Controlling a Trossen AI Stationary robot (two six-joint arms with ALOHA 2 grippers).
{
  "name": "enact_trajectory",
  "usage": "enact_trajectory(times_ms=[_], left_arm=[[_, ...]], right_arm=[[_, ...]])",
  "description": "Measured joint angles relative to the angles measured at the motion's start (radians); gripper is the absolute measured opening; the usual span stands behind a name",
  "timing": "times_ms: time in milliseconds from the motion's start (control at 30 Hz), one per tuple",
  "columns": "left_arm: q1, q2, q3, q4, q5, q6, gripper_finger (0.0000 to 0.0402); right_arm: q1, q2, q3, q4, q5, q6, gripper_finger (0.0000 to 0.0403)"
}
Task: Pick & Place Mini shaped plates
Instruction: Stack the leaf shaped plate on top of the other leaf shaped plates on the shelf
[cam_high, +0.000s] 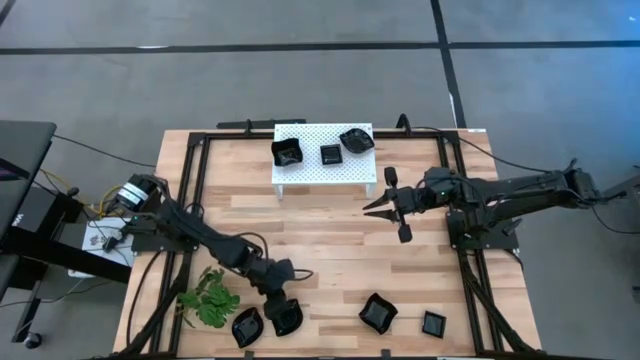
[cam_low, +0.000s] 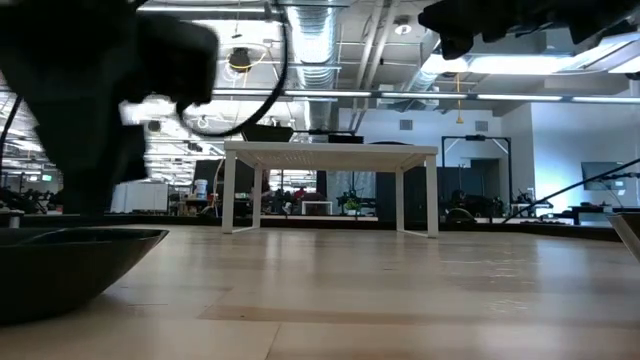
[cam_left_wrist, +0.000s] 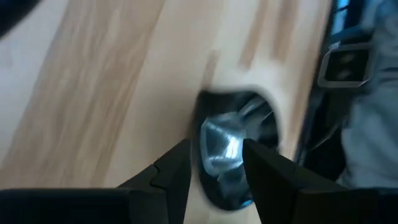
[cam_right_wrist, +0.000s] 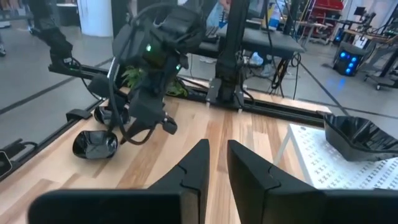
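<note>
My left gripper (cam_high: 283, 308) is near the table's front edge, over a glossy black mini plate (cam_high: 288, 320), and is part open above it. This plate also shows in the left wrist view (cam_left_wrist: 233, 134). A second black plate (cam_high: 247, 327) lies just left of it on the table, beside a green sprig (cam_high: 208, 297). Two more plates (cam_high: 377, 313) (cam_high: 433, 323) lie at the front right. Three plates (cam_high: 287, 152) (cam_high: 331, 154) (cam_high: 356, 140) rest on the white perforated platform (cam_high: 310, 172). My right gripper (cam_high: 368, 208) hovers empty right of the platform, its fingers almost together. My left gripper has nothing between its two fingers (cam_left_wrist: 177, 171) yet. The fingers come from above, slanting down toward the table's near edge. The plate still rests on the wood.
Black frame rails (cam_high: 196, 190) run along the table's left and right sides. The platform stands on legs at the far middle (cam_low: 330, 155). Bare wood (cam_high: 330, 255) lies between the platform and the front plates.
</note>
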Motion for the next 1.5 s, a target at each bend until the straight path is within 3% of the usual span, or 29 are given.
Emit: enact_trajectory(times_ms=[267,1033,1300,1433,1500], left_arm=[[-0.049,0.000,-0.073,0.029,-0.047,-0.123,0.0145],[-0.070,0.060,-0.072,0.106,-0.093,-0.123,0.0140],[-0.074,0.059,-0.073,0.097,-0.091,-0.107,0.0066],[-0.073,0.059,-0.070,0.128,-0.117,-0.058,0.0012],[-0.066,0.055,-0.059,0.135,-0.140,-0.014,0.0008]], right_arm=[[0.000,0.000,0.000,0.011,0.000,-0.015,0.0052],[0.015,0.044,0.000,0.016,0.000,0.003,0.0063],[0.063,0.184,0.000,0.168,0.000,-0.121,0.0133],[0.110,0.257,0.000,0.190,-0.002,-0.279,0.0164],[0.141,0.297,0.000,0.190,-0.003,-0.354,0.0172]])
